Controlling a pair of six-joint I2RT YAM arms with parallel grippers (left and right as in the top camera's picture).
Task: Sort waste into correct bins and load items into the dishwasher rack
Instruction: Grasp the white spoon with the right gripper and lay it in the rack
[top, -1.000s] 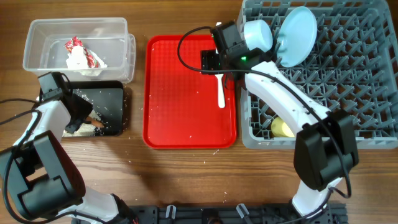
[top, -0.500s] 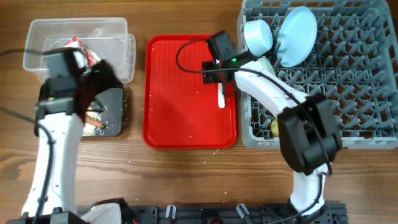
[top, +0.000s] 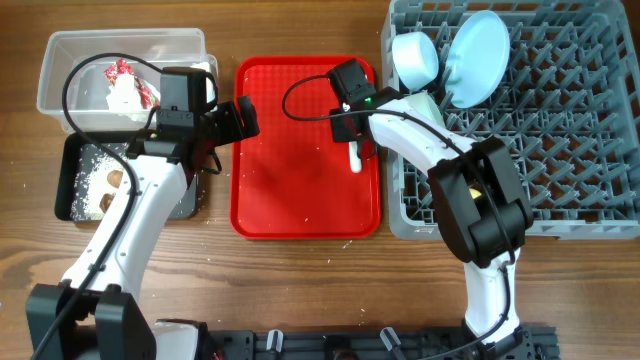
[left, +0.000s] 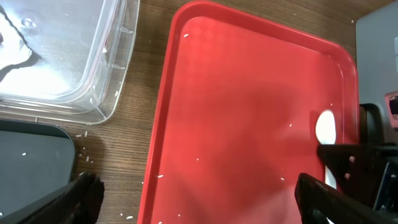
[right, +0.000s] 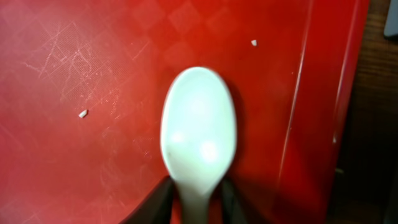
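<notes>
One white plastic spoon (right: 199, 134) lies on the one flat red tray (top: 290, 190), near its right rim, with the right gripper (right: 194, 202) closed on its neck.

The spoon is smooth and glossy with an oval bowl, and the tray's textured surface is scratched and carries a few white specks. The left gripper (left: 199, 202) hangs over the tray's left edge with its jaws spread wide, holding nothing. Two bins sit to the left. The clear plastic tub (top: 60, 60) holds one crumpled red-and-white wrapper (top: 125, 90). The shallower black tray (top: 64, 185) is dusted with rice-like crumbs (top: 90, 165). The single grey pegged rack (top: 560, 150) holds one round pale plate (top: 478, 55) on edge, one pale blue cup, one pale green bowl and one yellow cup.
</notes>
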